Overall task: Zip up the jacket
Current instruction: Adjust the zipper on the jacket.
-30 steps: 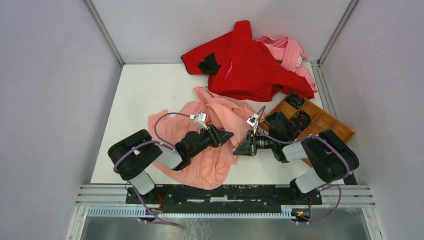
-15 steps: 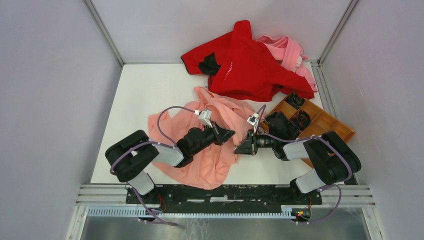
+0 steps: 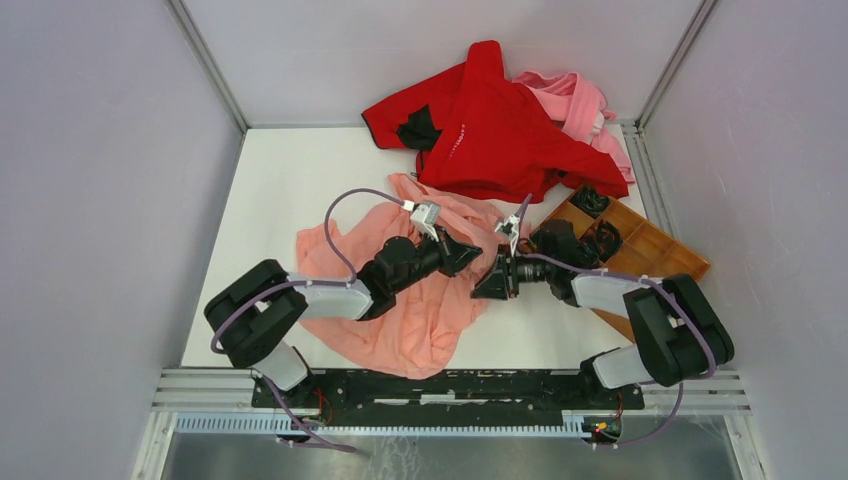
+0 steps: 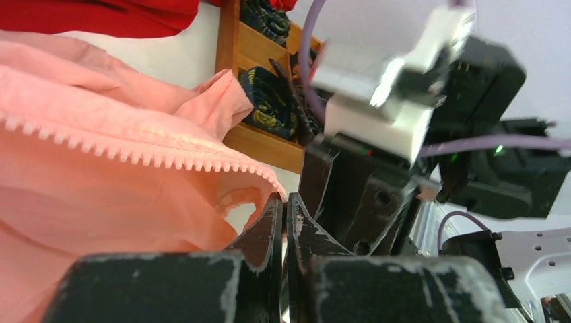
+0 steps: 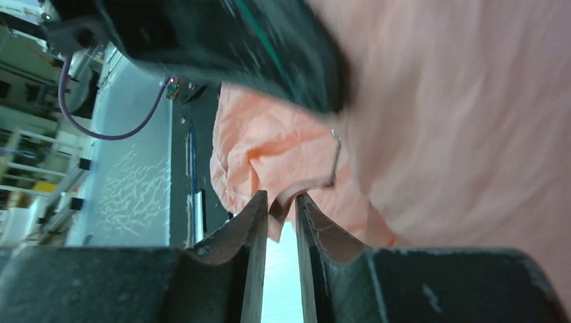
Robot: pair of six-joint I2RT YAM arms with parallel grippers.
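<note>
Three garments are lying on the white tabletop (image 3: 290, 180). The biggest, the salmon jacket (image 3: 420, 320), is spreading crumpled and unzipped from the centre toward 7 o'clock. The red garment (image 3: 500, 130) is sitting at 12 o'clock, half covering the paler pink garment (image 3: 585, 100) at 1 o'clock. The wooden tray (image 3: 660, 250) is lying at 3 o'clock with dark rolled items (image 4: 266, 101) in its compartments.

My two arms are meeting tip to tip over the jacket's 3 o'clock edge. I am holding my left pincer (image 4: 284, 202) pressed shut right where the jacket's toothed zipper edge (image 4: 135, 151) is ending; whether cloth is caught between the tips I cannot tell. My right pincer (image 5: 279, 202) is standing narrowly parted, with a small flap (image 5: 281, 208) of the jacket sitting in the gap.
</note>
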